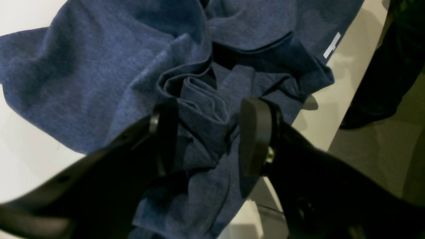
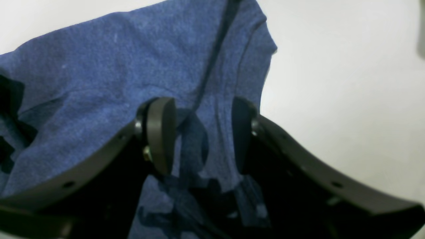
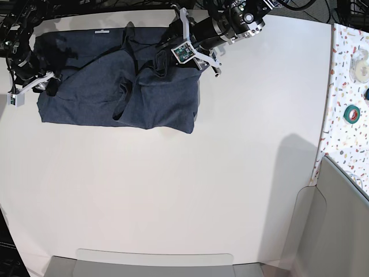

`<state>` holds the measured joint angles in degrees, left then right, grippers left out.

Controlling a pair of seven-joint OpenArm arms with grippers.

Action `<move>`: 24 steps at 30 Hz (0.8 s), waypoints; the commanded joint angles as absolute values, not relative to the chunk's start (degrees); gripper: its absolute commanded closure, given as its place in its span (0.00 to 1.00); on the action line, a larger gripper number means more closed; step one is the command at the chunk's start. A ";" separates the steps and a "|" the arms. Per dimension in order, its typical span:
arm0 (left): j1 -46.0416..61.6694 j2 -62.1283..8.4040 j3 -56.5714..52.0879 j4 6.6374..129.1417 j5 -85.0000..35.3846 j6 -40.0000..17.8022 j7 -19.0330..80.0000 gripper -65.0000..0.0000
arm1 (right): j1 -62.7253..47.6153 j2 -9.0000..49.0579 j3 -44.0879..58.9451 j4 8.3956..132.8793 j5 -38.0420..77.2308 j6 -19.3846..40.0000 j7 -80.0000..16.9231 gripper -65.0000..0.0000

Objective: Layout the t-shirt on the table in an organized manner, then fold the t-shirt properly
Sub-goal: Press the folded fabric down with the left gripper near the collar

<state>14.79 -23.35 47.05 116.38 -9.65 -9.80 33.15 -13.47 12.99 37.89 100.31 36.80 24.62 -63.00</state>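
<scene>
The dark navy t-shirt (image 3: 86,86) lies crumpled at the far left of the white table (image 3: 202,184), with raised folds through its middle. Its small white label (image 3: 102,31) shows at the far edge. My left gripper (image 3: 164,60) is over the shirt's right part. In the left wrist view it (image 1: 211,136) is open, jaws astride a bunch of folded cloth (image 1: 202,109). My right gripper (image 3: 51,86) is at the shirt's left edge. In the right wrist view it (image 2: 201,132) is open, with a ridge of cloth (image 2: 99,66) between the jaws. The lettering is hidden.
A narrow confetti-flecked surface (image 3: 346,86) stands along the right side with tape rolls (image 3: 351,113) on it. The table's edge (image 1: 318,132) runs close to the left gripper, with grey floor and a dark object (image 1: 398,66) beyond it.
</scene>
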 commanded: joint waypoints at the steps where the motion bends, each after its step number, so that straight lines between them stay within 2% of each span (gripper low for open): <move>1: 15.43 -23.34 47.08 117.14 -10.07 -9.63 32.13 0.58 | -13.58 13.93 38.20 101.23 37.58 24.92 -61.93 0.58; 9: 15.78 -23.16 46.99 114.68 -10.07 -9.63 32.13 0.58 | -13.85 13.93 38.20 101.23 37.58 24.92 -61.93 0.58; 24: 15.60 -18.59 46.81 111.78 -9.89 -9.54 32.04 0.58 | -13.85 12.53 38.46 101.23 37.58 24.92 -61.93 0.58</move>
<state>15.70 -18.85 46.96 110.83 -9.63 -9.37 33.34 -14.11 11.51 38.02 100.31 36.77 24.60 -62.98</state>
